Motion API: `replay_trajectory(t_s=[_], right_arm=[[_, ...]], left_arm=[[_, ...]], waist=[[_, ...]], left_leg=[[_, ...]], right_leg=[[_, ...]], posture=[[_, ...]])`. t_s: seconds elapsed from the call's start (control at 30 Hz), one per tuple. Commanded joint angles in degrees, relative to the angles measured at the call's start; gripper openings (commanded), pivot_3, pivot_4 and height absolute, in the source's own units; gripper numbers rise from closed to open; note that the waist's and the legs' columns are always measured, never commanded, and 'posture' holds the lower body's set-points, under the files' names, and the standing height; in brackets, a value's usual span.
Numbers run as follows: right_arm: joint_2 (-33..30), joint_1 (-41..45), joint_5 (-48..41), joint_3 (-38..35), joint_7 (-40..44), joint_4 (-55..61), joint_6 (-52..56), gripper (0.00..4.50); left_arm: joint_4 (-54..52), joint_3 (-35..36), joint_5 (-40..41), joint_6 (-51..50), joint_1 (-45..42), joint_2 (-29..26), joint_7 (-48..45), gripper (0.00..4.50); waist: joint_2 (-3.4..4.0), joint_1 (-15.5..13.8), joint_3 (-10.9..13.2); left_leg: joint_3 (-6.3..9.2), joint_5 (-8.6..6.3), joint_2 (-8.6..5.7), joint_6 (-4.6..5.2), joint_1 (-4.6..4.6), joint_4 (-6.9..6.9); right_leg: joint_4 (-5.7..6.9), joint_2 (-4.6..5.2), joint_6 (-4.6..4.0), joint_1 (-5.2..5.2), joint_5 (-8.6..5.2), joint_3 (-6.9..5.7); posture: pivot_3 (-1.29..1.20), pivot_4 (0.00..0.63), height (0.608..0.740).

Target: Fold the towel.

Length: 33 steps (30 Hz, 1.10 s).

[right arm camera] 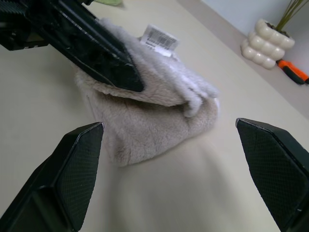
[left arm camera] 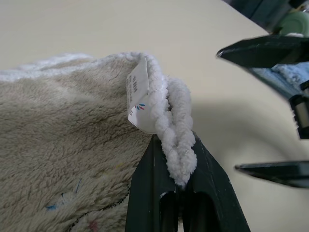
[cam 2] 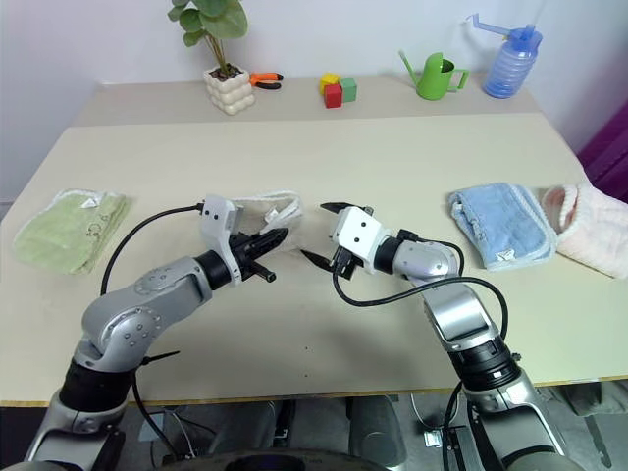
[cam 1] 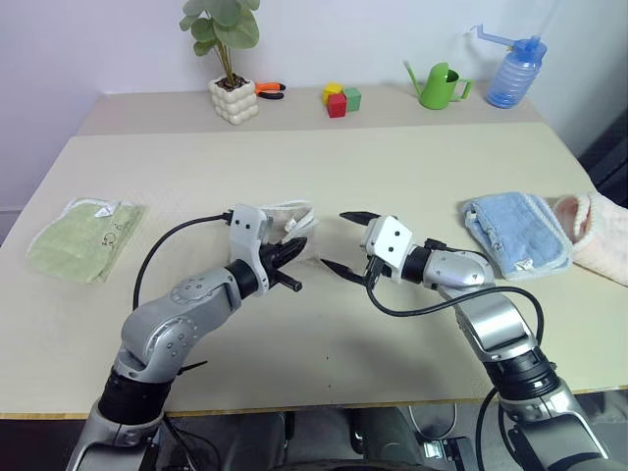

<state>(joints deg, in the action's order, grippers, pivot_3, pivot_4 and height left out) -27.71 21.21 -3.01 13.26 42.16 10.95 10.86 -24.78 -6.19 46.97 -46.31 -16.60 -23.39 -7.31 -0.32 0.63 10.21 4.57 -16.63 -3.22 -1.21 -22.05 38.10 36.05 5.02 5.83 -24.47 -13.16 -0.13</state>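
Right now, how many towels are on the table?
4: a green towel at the left edge, the beige towel in the middle, pinched by the left gripper, a blue towel on the right, and a pale pink towel beside it at the far right.

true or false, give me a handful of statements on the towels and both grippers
1. The left gripper pinches the beige towel by its edge. True.
2. The right gripper holds the light blue towel. False: it is open and holds nothing.
3. The green towel lies at the table's left side. True.
4. The beige towel lies spread flat. False: it is bunched up.
5. A paper tag sits near the pinched edge. True.
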Motion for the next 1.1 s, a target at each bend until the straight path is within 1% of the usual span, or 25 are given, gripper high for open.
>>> replay_trajectory(t_s=[0.03,0.1,0.17,0.2,0.23,0.27,0.3,0.33,0.37,0.4,0.47,0.5,0.53,0.67,0.8,0.87,1.0,1.1], right_arm=[[0.0,0.2,0.1,-1.1,-0.5,2.0,-0.9,4.50],[0.0,0.2,0.2,-1.1,-0.6,1.9,-0.9,4.50],[-0.4,0.5,1.3,-1.1,-1.1,1.1,-0.3,4.50],[-0.5,0.6,1.8,-1.1,-1.4,0.6,-0.2,4.50],[-0.4,1.2,2.6,-1.5,-2.4,-0.6,0.2,4.25],[-0.2,1.8,2.8,-2.2,-3.3,-1.6,0.7,3.95],[0.1,2.3,2.9,-2.6,-4.0,-2.2,1.0,3.66],[0.4,2.8,2.5,-3.1,-4.4,-2.6,1.6,3.19],[0.7,3.1,2.1,-3.4,-4.6,-2.8,1.9,2.62],[1.1,3.5,1.8,-3.7,-5.0,-3.0,2.2,2.10],[3.8,5.6,0.1,-5.0,-6.8,-3.5,3.6,1.05],[5.5,6.6,-1.2,-5.6,-7.5,-3.3,4.7,0.58],[6.7,7.2,-2.0,-6.0,-7.8,-3.1,5.6,0.06],[11.3,9.2,-4.2,-4.3,-7.7,-2.2,8.4,0.06],[16.0,10.1,-5.5,-2.6,-8.3,-5.0,11.9,0.06],[17.0,9.6,-4.3,-0.3,-8.1,-7.3,12.1,0.06],[17.7,8.9,1.3,5.0,-9.6,-16.0,7.8,0.06],[18.3,9.3,3.3,5.6,-11.3,-20.7,7.3,0.06]], left_arm=[[-2.1,3.3,1.9,-0.8,-0.7,0.9,-1.4,1.39],[-3.1,5.4,3.6,-1.3,-0.3,1.4,-1.6,2.41],[-5.1,9.5,7.9,-1.4,1.4,1.3,-2.5,3.33],[-5.9,11.4,9.4,-1.6,2.4,0.9,-2.8,3.33],[-6.4,13.9,10.8,-0.9,3.6,0.6,-3.2,3.38],[-6.5,16.1,10.7,0.3,4.3,0.6,-2.9,3.21],[-6.5,17.6,10.6,1.1,4.7,0.5,-2.6,2.86],[-5.9,18.9,9.6,1.8,4.8,0.6,-1.5,2.51],[-5.4,19.5,8.9,2.1,4.8,0.6,-0.7,1.93],[-5.1,19.5,7.4,2.5,4.8,0.2,-0.7,1.46],[-3.2,16.3,-1.4,4.7,4.3,-2.5,-0.2,0.41],[-2.1,14.8,-5.0,5.9,4.0,-3.1,0.1,0.00],[-1.3,13.8,-7.3,6.7,3.7,-3.3,0.3,0.00],[2.4,11.1,-13.9,10.1,2.8,-0.6,1.2,0.00],[6.5,8.3,-18.8,11.8,1.3,1.9,1.2,0.00],[9.0,8.3,-20.4,11.8,0.9,3.4,1.6,0.00],[12.7,5.8,-24.2,12.4,2.1,4.2,0.0,0.00],[14.7,4.7,-26.9,13.4,2.3,4.9,-0.5,0.00]], waist=[[0.00,0.0,0.0],[0.00,0.0,0.0],[0.00,0.1,0.0],[0.00,0.1,0.0],[0.00,0.1,0.0],[0.00,0.1,0.0],[0.00,0.0,0.0],[0.00,0.0,0.0],[0.00,-0.1,0.0],[0.00,-0.2,0.0],[0.00,-0.1,0.0],[0.00,-0.1,0.0],[0.01,0.0,0.0],[0.00,-0.1,0.0],[0.01,0.0,0.0],[0.01,0.0,0.0],[0.01,0.1,0.0],[0.01,0.1,0.0]], left_leg=[[0.00,0.00,0.00,0.00,0.00,0.00],[0.00,0.00,0.00,0.00,0.00,0.00],[0.00,0.00,0.01,0.00,0.00,0.00],[0.00,0.00,0.01,0.00,0.00,0.00],[0.00,0.01,0.02,-0.02,0.00,0.00],[0.00,0.01,0.02,-0.02,0.00,0.00],[0.00,0.01,0.02,-0.03,0.01,0.00],[0.00,0.02,0.02,-0.03,0.01,0.00],[0.00,0.02,0.02,-0.03,0.01,0.01],[0.01,0.02,0.01,-0.03,0.00,0.01],[0.01,0.01,-0.01,-0.02,0.00,0.01],[0.00,0.01,-0.02,-0.03,0.00,0.01],[0.00,0.02,-0.02,-0.03,0.02,0.00],[0.01,0.02,-0.01,-0.03,0.01,-0.01],[0.01,0.02,-0.01,-0.04,-0.02,-0.01],[0.01,0.02,-0.01,-0.04,-0.02,-0.01],[0.00,0.02,-0.02,-0.04,-0.02,-0.01],[-0.01,0.03,-0.02,-0.04,-0.03,-0.01]], right_leg=[[0.00,0.00,0.00,0.00,0.00,0.00],[0.00,0.00,0.00,0.00,0.00,0.00],[0.00,0.00,0.00,0.00,0.00,0.00],[0.00,0.01,0.00,-0.01,0.00,0.00],[0.00,0.00,0.00,-0.01,0.00,0.00],[0.00,0.01,0.00,-0.01,0.00,0.00],[0.00,0.01,0.00,-0.01,0.00,0.00],[0.00,0.01,0.00,-0.01,0.00,0.00],[0.01,0.01,0.00,-0.01,0.00,0.00],[0.01,0.00,0.00,-0.01,0.00,0.00],[0.01,0.01,0.00,0.00,0.00,0.00],[0.00,0.00,0.00,0.01,0.00,0.00],[0.02,0.00,0.00,0.00,0.00,0.00],[0.00,-0.01,0.00,0.00,0.00,0.00],[0.01,0.00,0.00,-0.05,0.00,0.00],[0.02,-0.01,0.00,-0.05,0.00,0.00],[0.05,-0.01,0.00,-0.08,0.00,0.00],[0.05,0.00,0.00,-0.10,0.00,0.00]], posture=[[0.00,0.150,0.731],[0.00,0.150,0.731],[0.00,0.150,0.731],[0.00,0.150,0.731],[0.00,0.150,0.731],[0.00,0.150,0.731],[0.00,0.150,0.731],[0.00,0.150,0.731],[0.00,0.150,0.731],[0.00,0.150,0.731],[0.00,0.150,0.731],[0.00,0.150,0.731],[0.00,0.150,0.731],[0.00,0.150,0.731],[0.00,0.150,0.731],[0.00,0.150,0.731],[0.00,0.150,0.731],[0.00,0.150,0.731]])
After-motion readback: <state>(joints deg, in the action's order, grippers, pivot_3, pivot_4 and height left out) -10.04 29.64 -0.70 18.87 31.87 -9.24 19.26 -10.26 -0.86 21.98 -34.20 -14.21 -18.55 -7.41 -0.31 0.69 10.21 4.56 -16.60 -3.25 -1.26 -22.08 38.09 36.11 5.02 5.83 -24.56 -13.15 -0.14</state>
